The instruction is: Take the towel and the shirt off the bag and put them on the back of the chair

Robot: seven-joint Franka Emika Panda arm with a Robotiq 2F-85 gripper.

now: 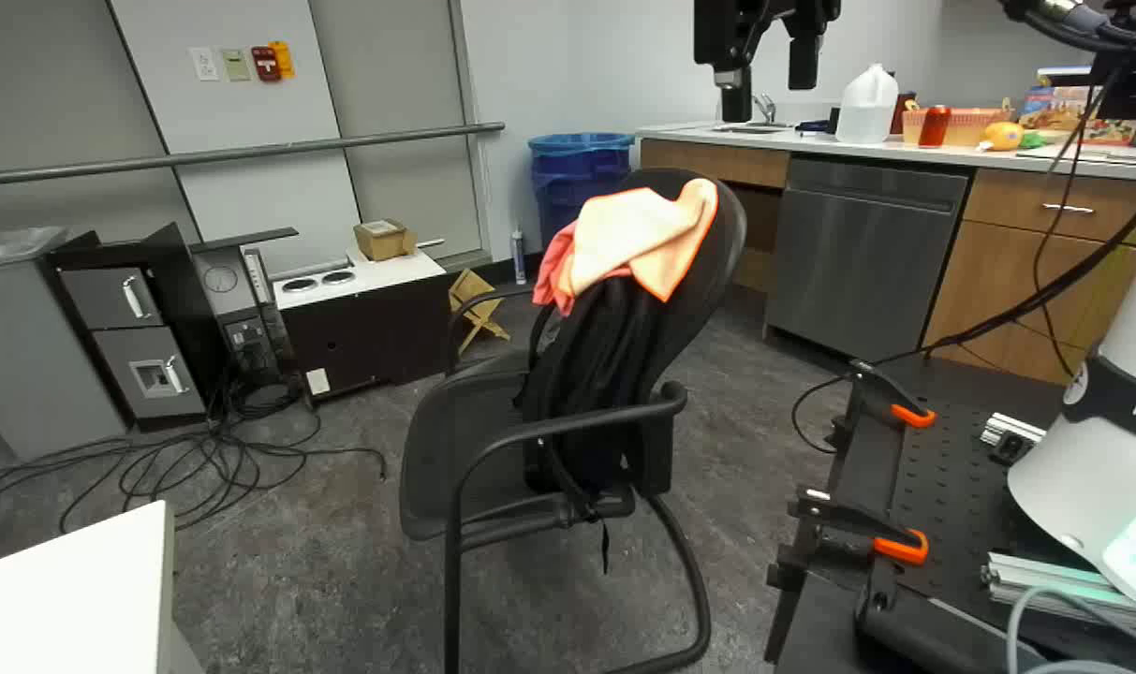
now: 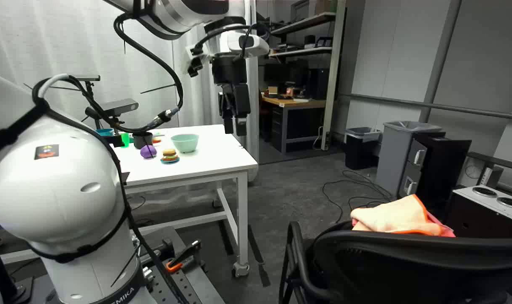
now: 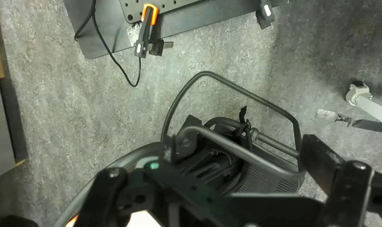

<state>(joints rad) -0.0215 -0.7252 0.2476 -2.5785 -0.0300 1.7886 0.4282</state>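
The rounded white arm [image 2: 55, 181] has a white-lettered dark band [image 1: 1113, 395], black cables [image 2: 180, 90] and a black claw [image 1: 770, 90].

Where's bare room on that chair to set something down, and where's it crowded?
The front of the chair's seat looks bare, bordered by the armrests and the bag. It's crowded behind: the bag slouches against the backrest, the peach cloth and red cloth at its top.
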